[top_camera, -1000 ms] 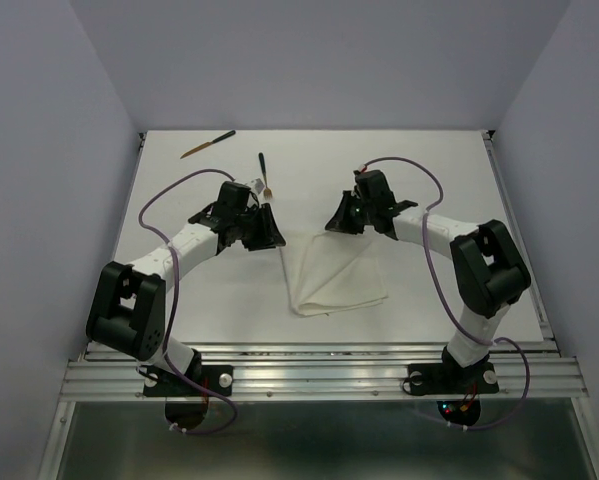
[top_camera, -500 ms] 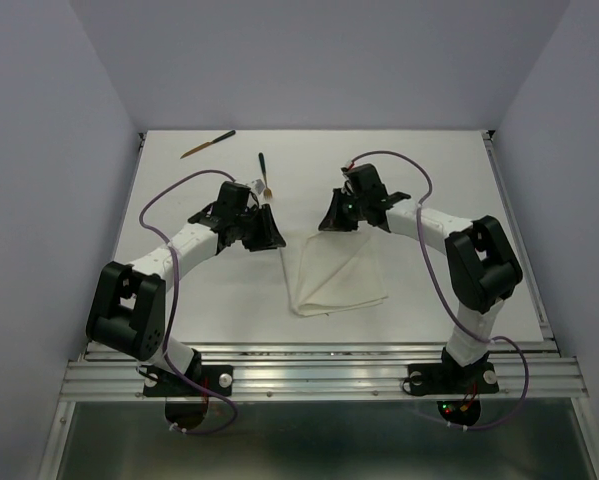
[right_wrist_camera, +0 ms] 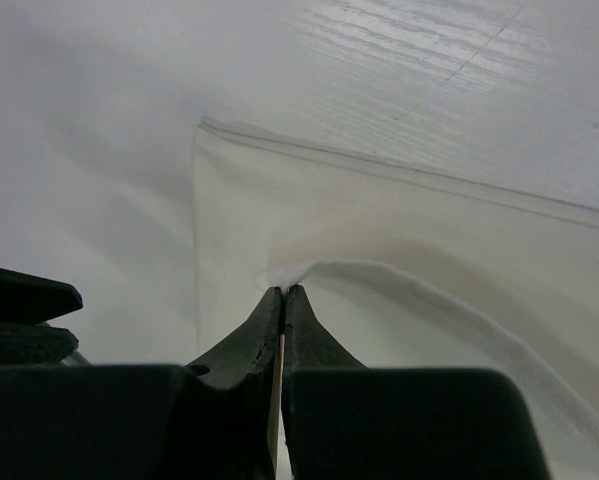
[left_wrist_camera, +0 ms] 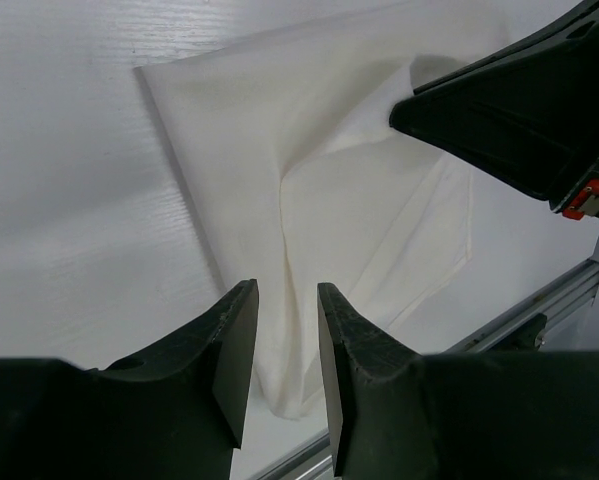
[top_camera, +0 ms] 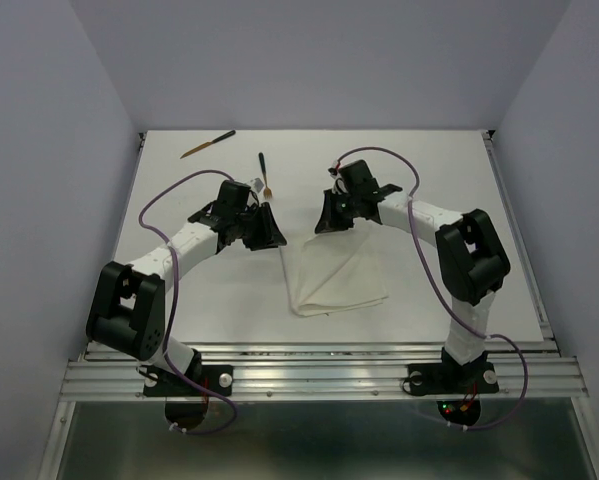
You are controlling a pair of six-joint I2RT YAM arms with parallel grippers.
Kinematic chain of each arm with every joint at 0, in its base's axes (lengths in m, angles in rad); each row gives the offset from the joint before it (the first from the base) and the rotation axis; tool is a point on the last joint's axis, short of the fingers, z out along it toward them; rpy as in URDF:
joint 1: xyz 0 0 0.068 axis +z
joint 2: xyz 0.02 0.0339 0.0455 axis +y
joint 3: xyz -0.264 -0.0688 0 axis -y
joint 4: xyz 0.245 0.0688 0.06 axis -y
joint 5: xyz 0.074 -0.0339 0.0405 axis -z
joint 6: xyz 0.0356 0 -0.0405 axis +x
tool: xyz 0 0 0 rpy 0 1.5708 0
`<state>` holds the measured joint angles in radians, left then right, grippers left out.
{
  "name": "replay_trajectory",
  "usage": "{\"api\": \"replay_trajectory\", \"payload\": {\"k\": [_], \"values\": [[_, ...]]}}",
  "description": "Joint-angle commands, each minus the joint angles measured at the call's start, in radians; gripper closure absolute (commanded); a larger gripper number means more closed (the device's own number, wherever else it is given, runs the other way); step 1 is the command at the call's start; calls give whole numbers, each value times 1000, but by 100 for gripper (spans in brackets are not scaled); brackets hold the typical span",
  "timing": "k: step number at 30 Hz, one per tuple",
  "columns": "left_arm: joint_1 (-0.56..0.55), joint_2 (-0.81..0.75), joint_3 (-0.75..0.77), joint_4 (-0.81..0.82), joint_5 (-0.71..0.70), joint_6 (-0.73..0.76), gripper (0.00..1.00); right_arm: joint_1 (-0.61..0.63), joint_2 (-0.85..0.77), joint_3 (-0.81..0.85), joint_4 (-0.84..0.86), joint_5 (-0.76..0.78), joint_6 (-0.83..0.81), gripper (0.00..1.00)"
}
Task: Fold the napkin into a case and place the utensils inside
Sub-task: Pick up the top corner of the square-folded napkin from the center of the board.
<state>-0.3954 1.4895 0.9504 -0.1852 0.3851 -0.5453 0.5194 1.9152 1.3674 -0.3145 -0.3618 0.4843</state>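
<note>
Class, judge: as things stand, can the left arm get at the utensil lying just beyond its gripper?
Probably yes: the utensil lies uncovered on the table just beyond the left gripper, whose fingers are apart and seem to hold nothing. Nothing lies between them.

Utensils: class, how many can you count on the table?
2. One slender black-and-gold utensil lies near the far-left corner; the other lies just beyond the left fingers. Any more could be hidden under the arms.
</note>
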Motion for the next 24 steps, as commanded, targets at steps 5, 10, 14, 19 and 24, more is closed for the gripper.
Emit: {"api": "replay_trajectory", "payload": {"k": [5, 10, 14, 19, 24], "values": [[-14, -47, 19, -8, 5, -28, 59, 16, 2, 35, -35, -42, -56, 99], [-29, -58, -1, -5, 6, -27, 60, 16, -59, -19, -28, -19, -59, 99], [-56, -18, -2, 0, 41, -19, 76, 16, -131, -77, -24, -5, -58, 99], [-147, 77, -10, -8, 35, -28, 100, 16, -196, -161, -3, 11, -53, 99], [-206, 98, -59, -16, -3, -54, 100, 16, -251, -218, 0, 23, -50, 99]]}}
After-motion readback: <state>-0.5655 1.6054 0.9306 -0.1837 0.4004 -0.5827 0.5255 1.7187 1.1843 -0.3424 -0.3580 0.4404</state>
